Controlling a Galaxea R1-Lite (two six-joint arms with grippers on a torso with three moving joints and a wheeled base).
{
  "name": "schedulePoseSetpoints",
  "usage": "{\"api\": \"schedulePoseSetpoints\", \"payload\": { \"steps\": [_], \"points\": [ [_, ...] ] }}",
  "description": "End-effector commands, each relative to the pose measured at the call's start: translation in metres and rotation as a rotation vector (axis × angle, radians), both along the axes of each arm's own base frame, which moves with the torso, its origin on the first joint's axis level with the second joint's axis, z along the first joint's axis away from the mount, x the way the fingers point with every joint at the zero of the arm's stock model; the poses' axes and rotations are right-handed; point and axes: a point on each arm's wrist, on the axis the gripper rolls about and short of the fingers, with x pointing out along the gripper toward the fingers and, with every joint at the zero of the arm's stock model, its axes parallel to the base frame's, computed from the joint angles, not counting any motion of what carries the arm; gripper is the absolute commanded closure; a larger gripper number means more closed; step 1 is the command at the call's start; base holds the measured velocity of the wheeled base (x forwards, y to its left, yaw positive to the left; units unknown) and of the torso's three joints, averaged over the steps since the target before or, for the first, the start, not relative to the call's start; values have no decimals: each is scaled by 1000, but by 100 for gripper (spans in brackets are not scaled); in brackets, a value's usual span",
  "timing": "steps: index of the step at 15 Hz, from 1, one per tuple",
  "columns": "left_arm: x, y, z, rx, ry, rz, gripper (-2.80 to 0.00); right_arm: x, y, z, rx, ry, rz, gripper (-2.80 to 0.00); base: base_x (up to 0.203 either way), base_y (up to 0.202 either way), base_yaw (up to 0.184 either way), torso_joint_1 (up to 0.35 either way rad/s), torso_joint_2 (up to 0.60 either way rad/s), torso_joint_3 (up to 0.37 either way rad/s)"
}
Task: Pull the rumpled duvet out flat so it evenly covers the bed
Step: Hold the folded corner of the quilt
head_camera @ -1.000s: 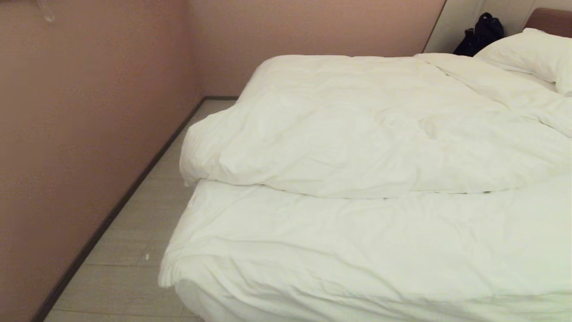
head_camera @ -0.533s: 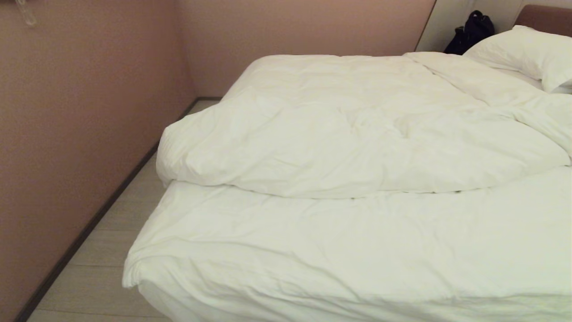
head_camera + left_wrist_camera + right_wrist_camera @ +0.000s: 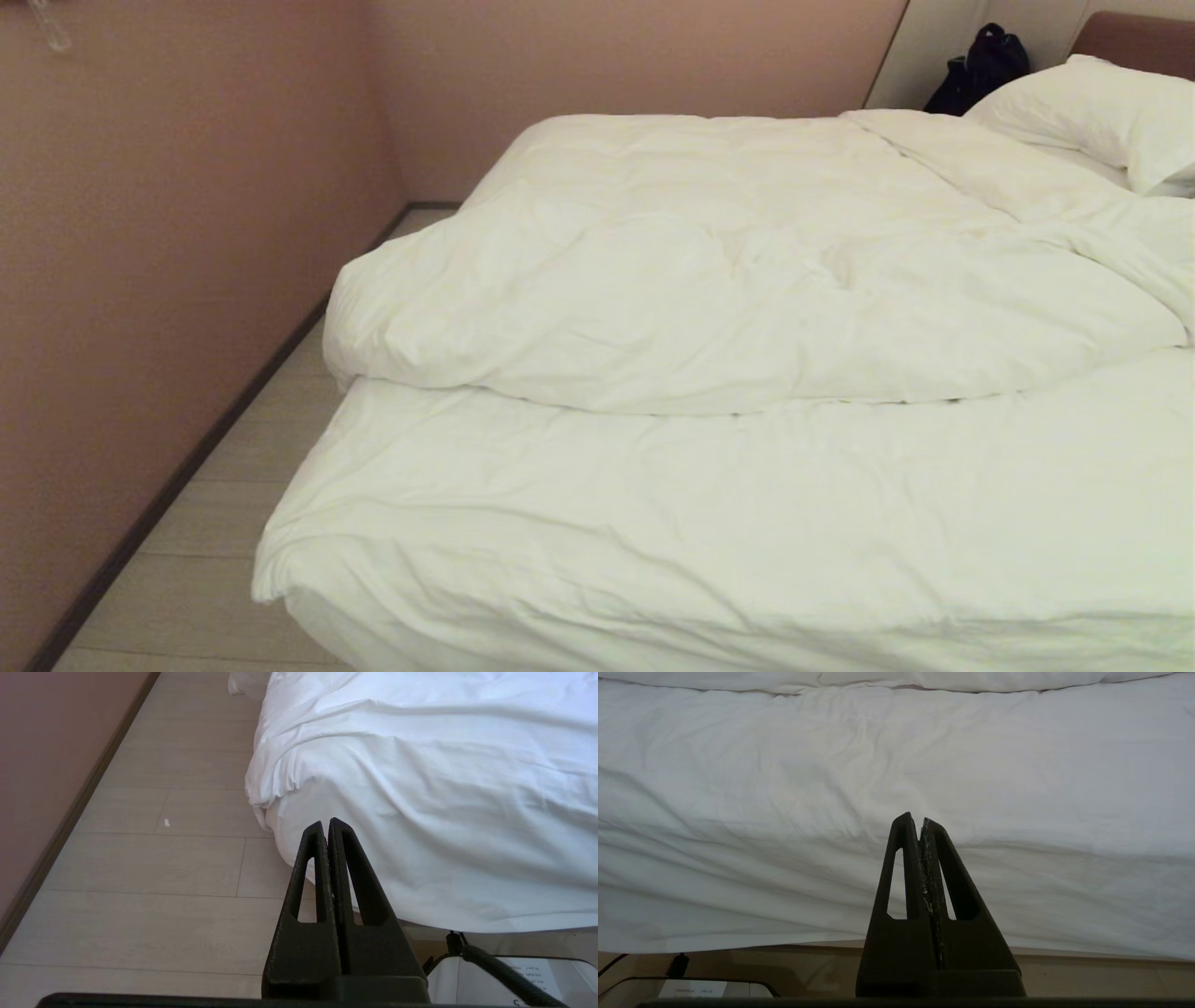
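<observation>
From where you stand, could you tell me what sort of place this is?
Most likely a bedroom, perhaps a hotel room: a low bed with a rumpled white duvet, a plump pillow against a headboard, and plain walls close beside it.

Rumpled white duvet (image 3: 747,280) bunched across the far half of the bed (image 3: 653,523), bare sheet nearer, a pillow (image 3: 1102,117) and dark bag (image 3: 976,70) at the head, wall (image 3: 168,261) alongside.

A plain white duvet (image 3: 747,280) on a white-sheeted bed (image 3: 709,523), beside dusty-pink walls (image 3: 159,280); black bag (image 3: 980,70) near reddish-brown headboard (image 3: 1134,33).
</observation>
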Motion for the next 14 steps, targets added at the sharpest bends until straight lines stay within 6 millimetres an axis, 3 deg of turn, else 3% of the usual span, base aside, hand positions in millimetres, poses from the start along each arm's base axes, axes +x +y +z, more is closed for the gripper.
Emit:
{"api": "schedulePoseSetpoints", "payload": {
  "steps": [1, 12, 14],
  "points": [
    [0, 0, 0, 1, 2, 1, 0, 0, 0, 0, 0, 2, 1, 0, 0, 0, 0, 0, 0, 0],
    [0, 0, 4, -1, -39, 8, 0, 0, 0, 0, 0, 2, 1, 0, 0, 0, 0, 0, 0, 0],
    [-3, 0, 22, -11, -83, 2, 0, 0, 0, 0, 0, 2, 1, 0, 0, 0, 0, 0, 0, 0]
  ]
}}
